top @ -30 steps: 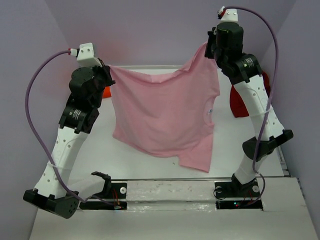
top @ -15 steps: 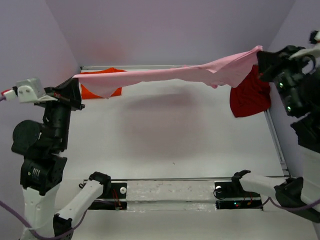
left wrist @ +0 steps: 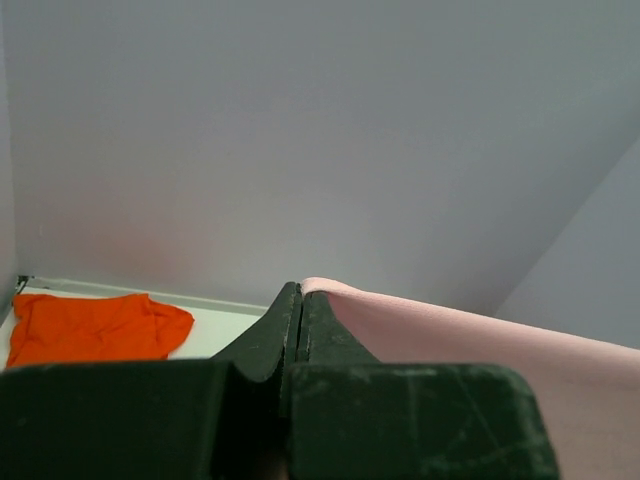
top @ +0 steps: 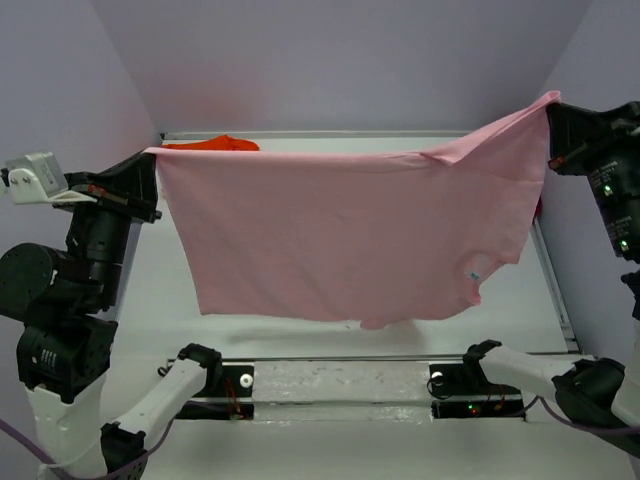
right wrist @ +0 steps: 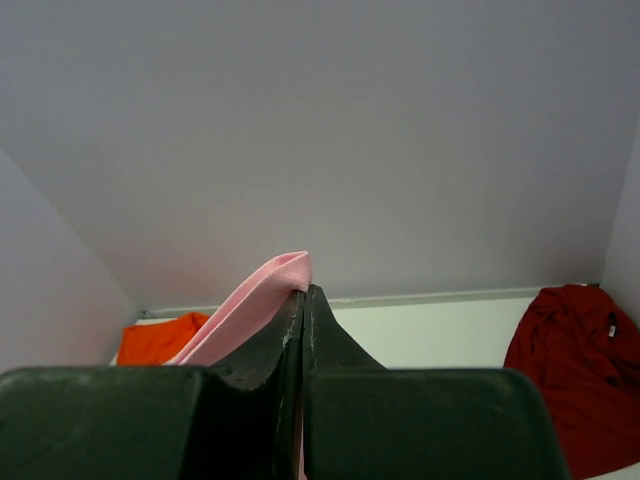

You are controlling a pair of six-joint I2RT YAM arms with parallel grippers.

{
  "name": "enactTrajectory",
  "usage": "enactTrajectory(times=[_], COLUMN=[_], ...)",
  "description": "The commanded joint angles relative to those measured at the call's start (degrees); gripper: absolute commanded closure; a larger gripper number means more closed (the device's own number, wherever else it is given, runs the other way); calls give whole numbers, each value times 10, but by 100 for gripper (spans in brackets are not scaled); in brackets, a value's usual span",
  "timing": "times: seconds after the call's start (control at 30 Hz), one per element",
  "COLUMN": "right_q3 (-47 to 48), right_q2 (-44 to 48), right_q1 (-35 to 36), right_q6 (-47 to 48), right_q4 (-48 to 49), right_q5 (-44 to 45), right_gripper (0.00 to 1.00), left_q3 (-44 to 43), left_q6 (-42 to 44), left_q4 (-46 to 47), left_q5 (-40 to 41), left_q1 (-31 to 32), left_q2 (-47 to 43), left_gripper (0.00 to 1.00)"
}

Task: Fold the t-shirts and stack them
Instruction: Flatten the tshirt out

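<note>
Holding the pink t-shirt [top: 350, 240] up in the air, I am stretching it wide between my two arms, well above the table [top: 165, 300]. My left gripper [top: 150, 160] is pinching one end of the cloth's upper edge with its jaws pressed fully together, out over the table's left edge. My right gripper [top: 552, 112] is clamping the other end the same way, out over the right edge and sitting a little higher. The shirt is hanging like a curtain, its lower edge dangling free toward the table's near edge; I cannot tell whether it is brushing the surface.

The orange t-shirt [left wrist: 90, 325] is lying in the far left corner, looking fairly flat, though I cannot tell whether it is folded. The dark red t-shirt [right wrist: 575, 380] is lying rumpled in the far right corner, and it is not looking folded.

I am judging the job to be in its early part. Nothing is stacked, and the three shirts are sitting well apart. The pink one is only being spread, with no fold in it yet. Laying it down, folding it, folding the others and piling them together all seem to be waiting.
</note>
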State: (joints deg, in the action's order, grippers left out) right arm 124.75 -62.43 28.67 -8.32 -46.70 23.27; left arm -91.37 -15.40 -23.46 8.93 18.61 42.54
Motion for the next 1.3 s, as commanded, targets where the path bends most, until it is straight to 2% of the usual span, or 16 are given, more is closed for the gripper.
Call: enactTrajectory(times=[0.0,0.1,0.23,0.33,0.5,0.8,1.0,1.27], right_q3=[18,13,-82,-92,-135,-203,-197,-247], right_q2=[-74,-116,-172,-233,-298,-385,-453,-510], right_q1=[13,13,13,-11,-67,-97,-102,-102], right_q6=[37,38,72,69,50,38,34,-1], right_q4=[17,27,122,165,230,340,353,378], right_q5=[53,70,119,113,83,75,53,16], right_gripper=[100,100,100,100,100,100,100,100], left_q3=[-16,21,106,173,234,244,241,271], left_q6=[12,27,38,53,63,78,67,50], left_q4=[17,55,131,188,289,370,403,446], left_q5=[23,45,85,99,113,116,98,79], left_q1=[3,6,5,-3,-39,-79,-81,-82], left_q2=[52,76,97,134,207,313,376,459], left_gripper=[100,100,100,100,100,100,100,100])
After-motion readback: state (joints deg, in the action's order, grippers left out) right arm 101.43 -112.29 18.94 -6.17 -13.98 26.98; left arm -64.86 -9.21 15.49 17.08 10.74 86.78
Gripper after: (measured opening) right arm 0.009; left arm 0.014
